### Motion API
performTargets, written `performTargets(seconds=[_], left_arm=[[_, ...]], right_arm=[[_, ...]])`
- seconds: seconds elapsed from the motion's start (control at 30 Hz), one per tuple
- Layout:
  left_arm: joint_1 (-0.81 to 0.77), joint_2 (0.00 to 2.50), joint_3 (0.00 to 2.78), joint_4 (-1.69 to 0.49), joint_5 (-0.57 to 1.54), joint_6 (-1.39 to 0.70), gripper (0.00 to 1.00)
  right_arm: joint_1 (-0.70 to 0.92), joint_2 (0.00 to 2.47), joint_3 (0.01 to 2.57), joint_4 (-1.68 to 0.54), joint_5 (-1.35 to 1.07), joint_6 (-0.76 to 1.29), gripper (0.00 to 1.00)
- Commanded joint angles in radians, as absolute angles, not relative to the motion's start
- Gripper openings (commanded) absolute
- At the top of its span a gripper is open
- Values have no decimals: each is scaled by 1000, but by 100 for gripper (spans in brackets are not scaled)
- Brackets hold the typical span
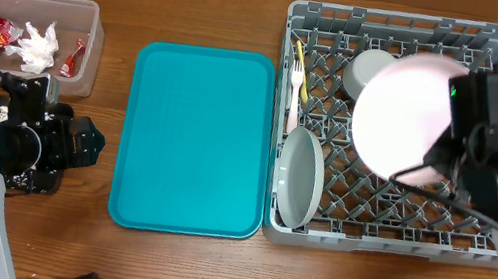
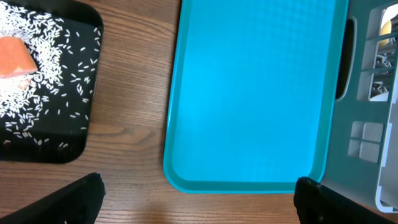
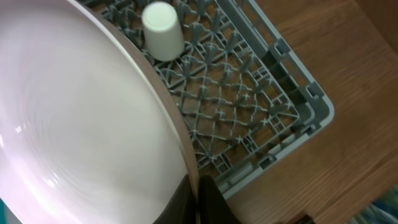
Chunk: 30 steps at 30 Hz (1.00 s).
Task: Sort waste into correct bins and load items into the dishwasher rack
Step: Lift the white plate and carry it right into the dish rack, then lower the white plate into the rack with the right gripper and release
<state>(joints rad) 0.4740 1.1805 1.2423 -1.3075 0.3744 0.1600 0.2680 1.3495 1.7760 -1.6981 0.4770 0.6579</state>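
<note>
Clamps pale plate (image 1: 400,114) in right hand (image 3: 198,202), tilted edgewise above rack (image 1: 394,241), likely for slotting between pegs; holds left hand (image 2: 200,202) apart, empty.

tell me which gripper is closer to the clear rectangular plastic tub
Left. The left gripper sits next to the clear rectangular plastic tub; the right gripper is far off, over the grey dishwasher rack, gripping a pinkish-white plate.
</note>
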Motion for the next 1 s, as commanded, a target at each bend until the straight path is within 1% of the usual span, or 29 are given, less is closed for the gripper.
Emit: performTargets(seconds=[0.0, 0.2, 0.33, 0.77, 0.97], left_arm=[[477, 1185, 1237, -1304, 385, 168, 100], [477, 1185, 1237, -1304, 385, 168, 100], [477, 1185, 1237, -1304, 385, 168, 100], [477, 1185, 1237, -1304, 385, 168, 100], [477, 1185, 1237, -1304, 385, 168, 100]], right_arm=[[264, 1310, 1674, -1694, 500, 714, 4], [264, 1311, 1478, -1692, 537, 816, 4], [265, 1319, 1405, -1688, 530, 865, 4], [327, 1326, 1393, -1666, 530, 895, 4], [359, 1367, 1393, -1694, 583, 913, 4]])
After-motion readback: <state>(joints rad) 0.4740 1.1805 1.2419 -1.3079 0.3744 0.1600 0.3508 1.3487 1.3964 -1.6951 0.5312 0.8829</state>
